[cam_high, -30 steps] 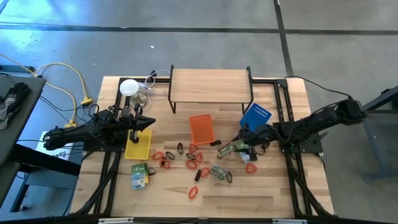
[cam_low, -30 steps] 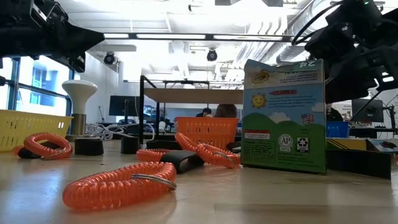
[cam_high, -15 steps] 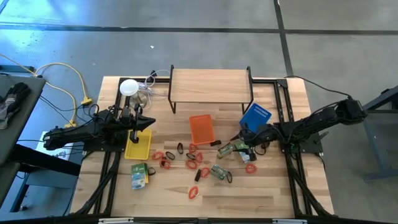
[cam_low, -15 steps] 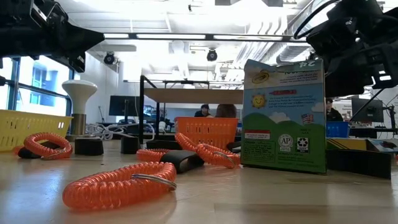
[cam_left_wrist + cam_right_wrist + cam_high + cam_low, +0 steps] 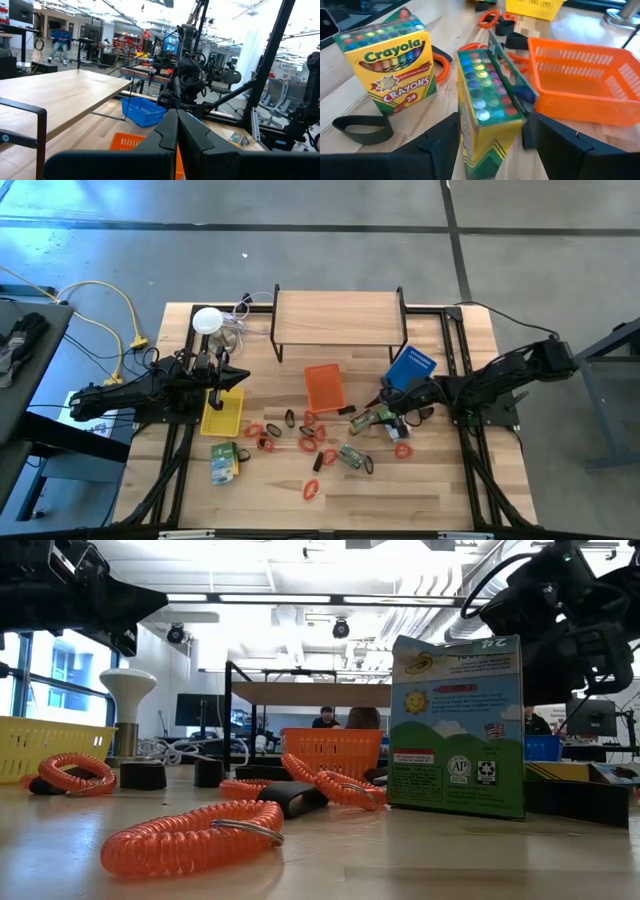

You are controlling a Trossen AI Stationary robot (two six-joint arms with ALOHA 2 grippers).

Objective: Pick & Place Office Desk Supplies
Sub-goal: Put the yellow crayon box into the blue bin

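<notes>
R gripper (image 5: pixel 492 131) jaws wide, straddling opened crayon box (image 5: pixel 487 100), box betw fingers, contact not clear. Second crayon box (image 5: pixel 390 60) just beside, upright; orange tray (image 5: pixel 580 82) on other side. L gripper (image 5: pixel 177 132) shut, empty, over yellow tray (image 5: pixel 222 412).

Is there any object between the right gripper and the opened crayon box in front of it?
Nothing visible. In the right wrist view the right gripper is open, one finger on each side of the opened crayon box, with no object between them. The second crayon box stands apart, beside it.
</notes>
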